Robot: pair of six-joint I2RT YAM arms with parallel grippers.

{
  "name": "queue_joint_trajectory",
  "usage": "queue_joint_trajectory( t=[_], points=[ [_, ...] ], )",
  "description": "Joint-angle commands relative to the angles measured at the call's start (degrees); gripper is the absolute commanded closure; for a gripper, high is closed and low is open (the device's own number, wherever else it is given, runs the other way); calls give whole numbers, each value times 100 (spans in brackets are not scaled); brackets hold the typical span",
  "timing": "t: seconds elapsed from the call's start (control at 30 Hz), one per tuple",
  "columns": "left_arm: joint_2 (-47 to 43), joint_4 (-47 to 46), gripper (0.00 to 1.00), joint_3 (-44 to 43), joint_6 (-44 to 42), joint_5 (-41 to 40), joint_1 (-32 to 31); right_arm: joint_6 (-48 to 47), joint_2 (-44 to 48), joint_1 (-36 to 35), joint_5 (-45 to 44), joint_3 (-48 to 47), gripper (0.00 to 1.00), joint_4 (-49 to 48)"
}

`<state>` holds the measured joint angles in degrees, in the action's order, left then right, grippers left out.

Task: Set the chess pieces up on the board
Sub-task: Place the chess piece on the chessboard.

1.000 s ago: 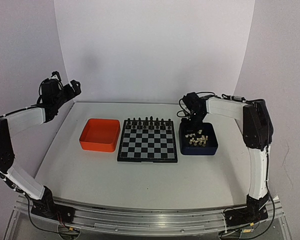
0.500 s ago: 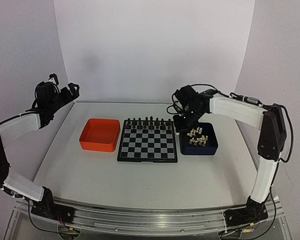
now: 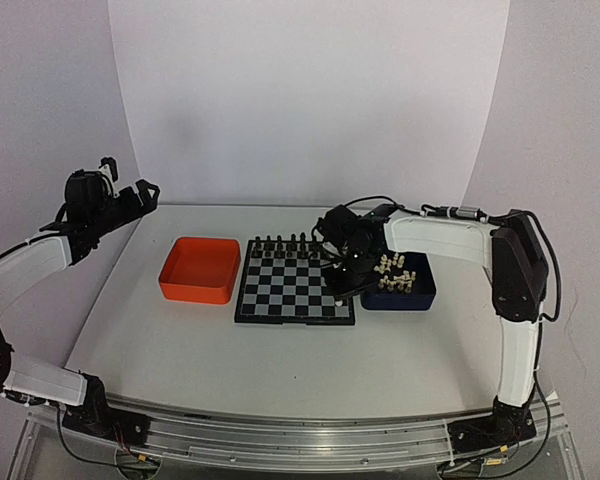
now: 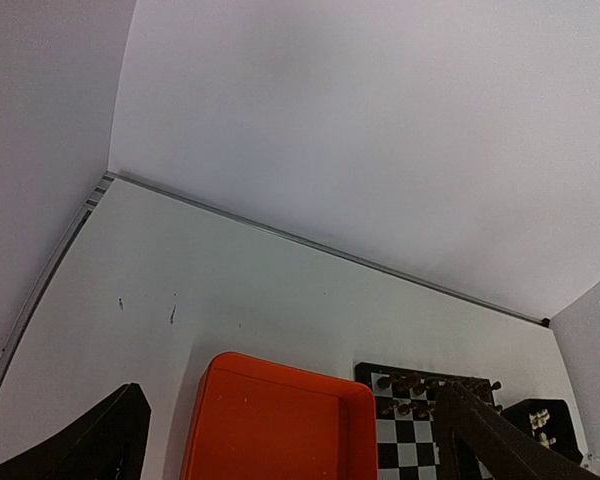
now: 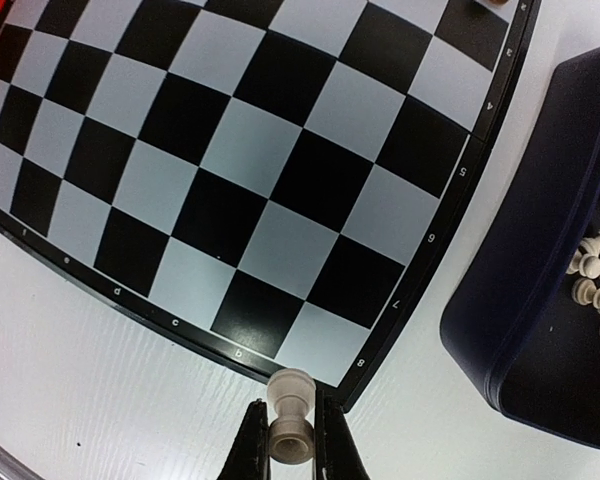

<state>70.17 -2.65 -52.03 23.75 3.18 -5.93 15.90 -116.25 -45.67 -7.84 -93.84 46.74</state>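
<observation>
The board, a small square of black and silver-grey checks inside a black border, lay flat on the table. Most of the cream-white chess pieces sat jumbled in the dark blue tray just to its right. One cream-white piece stood upright, pinched between the fingers of the right gripper, at the board's near right corner.

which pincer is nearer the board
Right. The right pincer, holding a white piece, hangs at the board's near right corner; left pincer sits far left, past the orange tray.
</observation>
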Motion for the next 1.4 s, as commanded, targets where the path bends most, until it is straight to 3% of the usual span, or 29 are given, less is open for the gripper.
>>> queue_joint_trajectory(
  t=[0.0,0.53,1.37],
  points=[
    [-118,325,0,-153,-134,179,-2,-40,-149,20,-54,-61,100,99],
    [42,291,0,-238,-186,359,-4,-183,-466,17,-562,-56,100,90],
    [-78,92,0,-145,-268,228,-3,506,-518,19,45,5,99,67]
  ],
)
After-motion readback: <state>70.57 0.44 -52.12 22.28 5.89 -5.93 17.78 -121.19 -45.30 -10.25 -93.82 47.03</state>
